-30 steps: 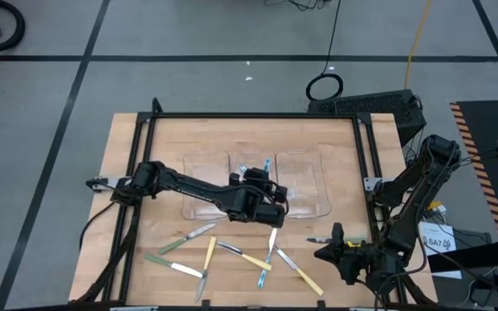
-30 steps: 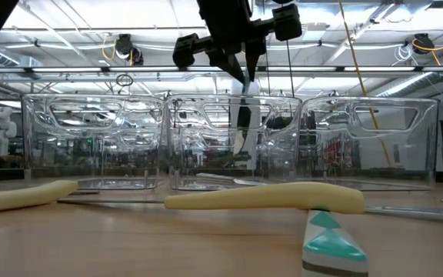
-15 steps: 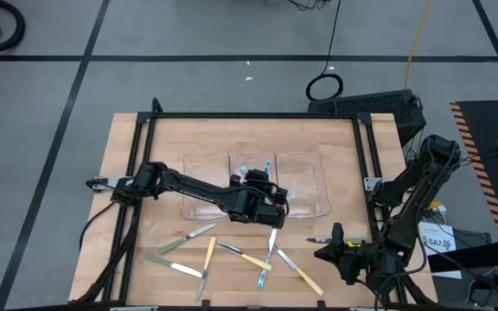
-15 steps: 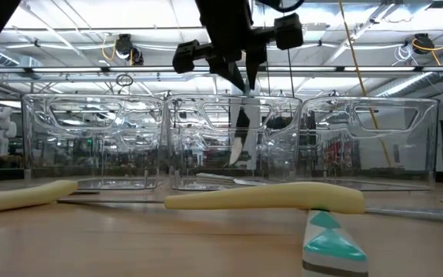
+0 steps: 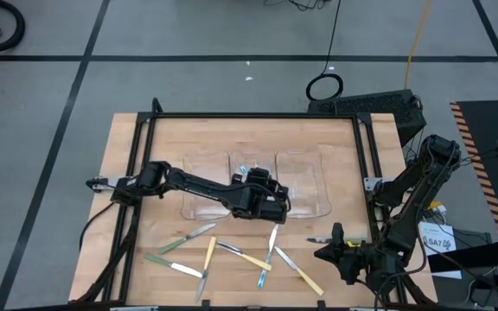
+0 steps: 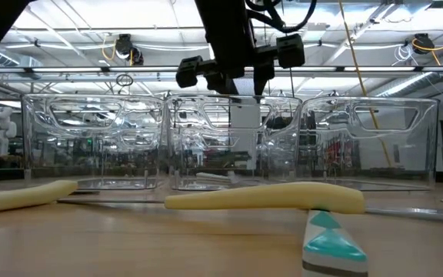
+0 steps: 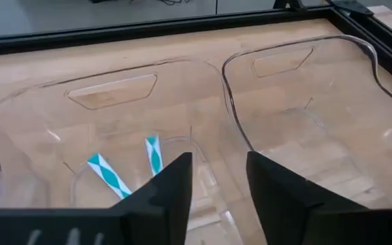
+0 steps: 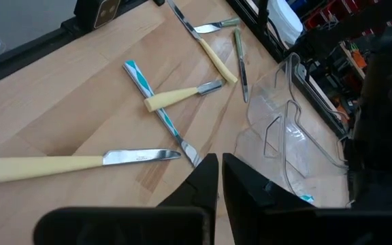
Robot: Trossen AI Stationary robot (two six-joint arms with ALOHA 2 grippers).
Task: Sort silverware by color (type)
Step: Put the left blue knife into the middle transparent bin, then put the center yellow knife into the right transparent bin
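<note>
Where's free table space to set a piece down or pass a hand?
Free: bare wooden table strip behind the three clear plastic bins, and right of them. Crowded: front, strewn with silvery colour-handled silverware. Left end effector hangs open over the middle bin; right end effector sits front-right.

The whole pale wooden table (image 5: 128,173) is seen from straight above in the high view, from far off, with grey floor around it. A level look across the tabletop is given in the low view, close to a yellow-handled utensil (image 6: 264,197), facing the row of three clear plastic bins (image 6: 229,142) and the room behind them. The same bins (image 5: 258,186) are shared with the high view. The middle bin (image 7: 114,136) is looked into from close above in the left wrist view. In the right wrist view the table is viewed obliquely, from near its edge, towards the bins.
</note>
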